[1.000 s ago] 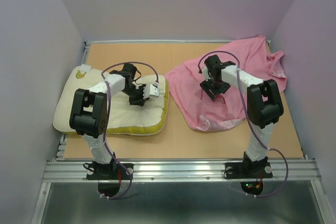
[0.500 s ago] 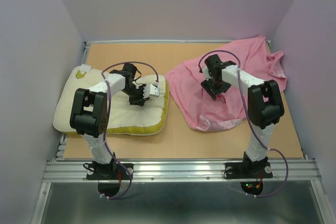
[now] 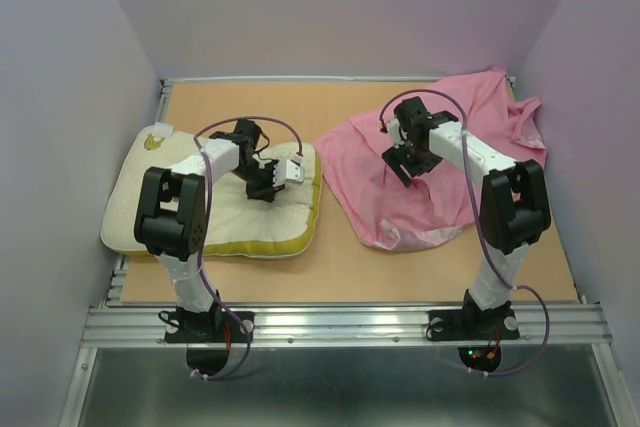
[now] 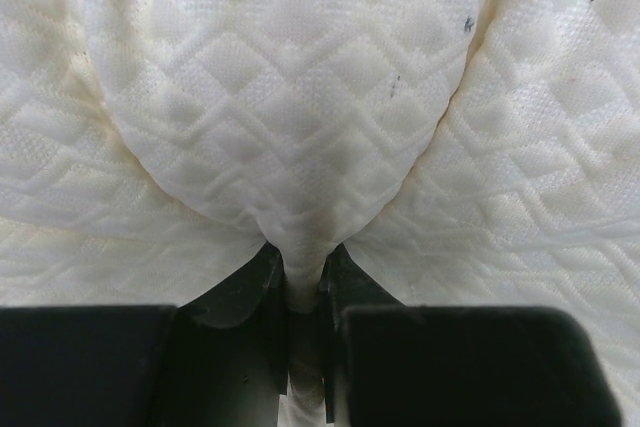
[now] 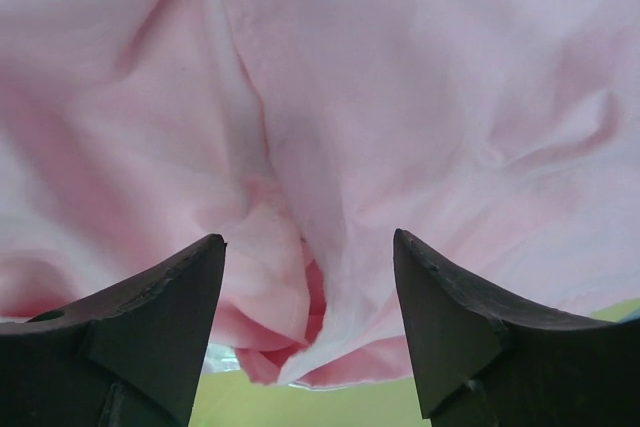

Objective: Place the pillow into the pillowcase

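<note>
The cream-white pillow (image 3: pixel 195 209) with a yellow side band lies flat at the left of the table. My left gripper (image 3: pixel 262 187) is shut on a pinched fold of the pillow (image 4: pixel 290 107); its dimpled cover fills the left wrist view. The pink pillowcase (image 3: pixel 440 152) lies crumpled at the right. My right gripper (image 3: pixel 402 172) is open just above it, jaws spread over a fold of the pink pillowcase (image 5: pixel 350 127) near its front hem.
Purple walls close in the left, right and back sides. A metal rail (image 3: pixel 340 322) runs along the near edge with both arm bases. Bare brown tabletop (image 3: pixel 335 267) shows between and in front of the two items.
My right gripper has risen slightly and turned over the pillowcase. The left arm and the pillow have not moved.
</note>
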